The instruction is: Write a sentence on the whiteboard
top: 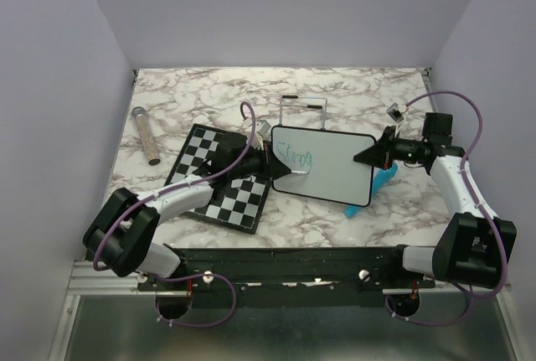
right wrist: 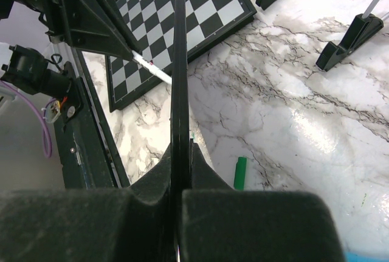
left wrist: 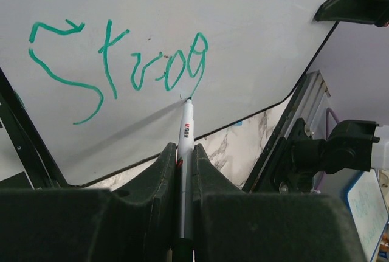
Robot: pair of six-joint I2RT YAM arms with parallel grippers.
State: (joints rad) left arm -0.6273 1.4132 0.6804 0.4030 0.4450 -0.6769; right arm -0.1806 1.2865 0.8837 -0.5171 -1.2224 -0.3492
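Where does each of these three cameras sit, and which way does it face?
Top external: above and behind the arms, looking down on the table; both arms show, bases at bottom.
Left wrist: on the left arm, facing the whiteboard and its green lettering; the left gripper shows, shut on the marker.
Right wrist: on the right arm, looking along the whiteboard's edge toward the chessboard; the right gripper shows, shut on the whiteboard.
Shared: top and right wrist both show the chessboard.

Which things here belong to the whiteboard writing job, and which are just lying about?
In the job: whiteboard, edge clamped in right gripper; marker in left gripper, tip at the teal lettering.
Lying about: chessboard; speckled tube; wire stand; blue object by the whiteboard; green cap.
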